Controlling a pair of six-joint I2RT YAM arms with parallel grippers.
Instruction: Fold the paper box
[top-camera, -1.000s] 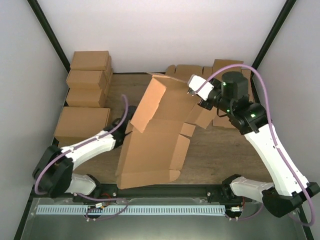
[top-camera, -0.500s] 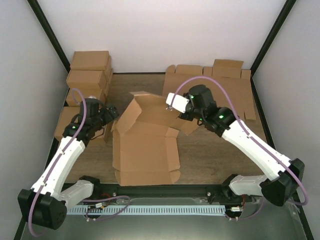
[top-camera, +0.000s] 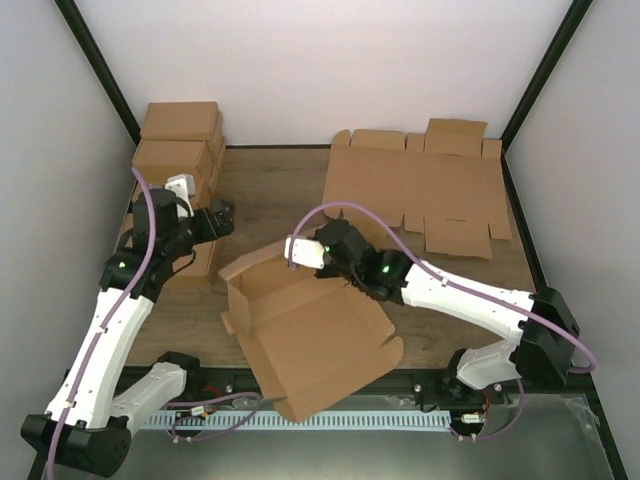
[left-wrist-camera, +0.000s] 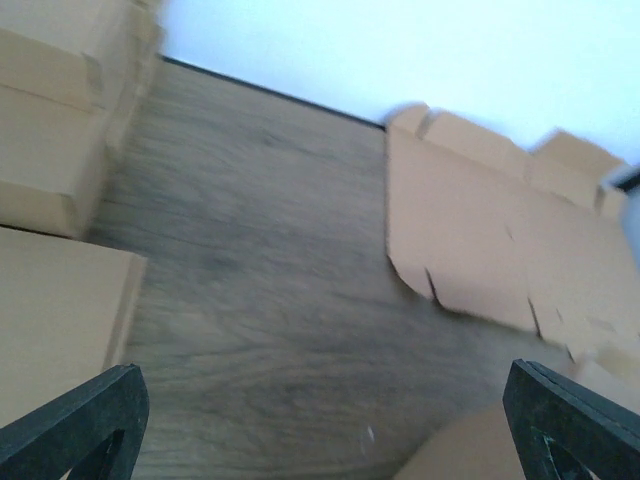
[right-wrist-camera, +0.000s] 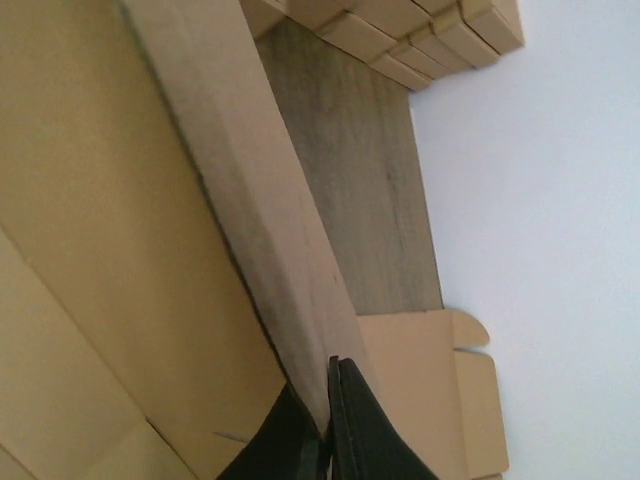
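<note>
Near the desk's (top-camera: 270, 190) front edge, your paper box (top-camera: 310, 340) lies skewed and half-formed. Your right jaws clamp its far wall; your left jaws hang spread wide apart, holding nothing, beside the stacked cartons (top-camera: 180, 125).

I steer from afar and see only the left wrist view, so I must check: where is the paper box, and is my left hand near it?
Observer: The paper box lies open between the two arms, turned at an angle, and the left hand is apart from it.
Operator: Is anything holding it?
Observer: Yes, the right wrist view shows the right hand shut on a raised wall of the box.
Operator: Is the box fully supported?
Observer: No, its near corner hangs past the near edge of the table.
</note>
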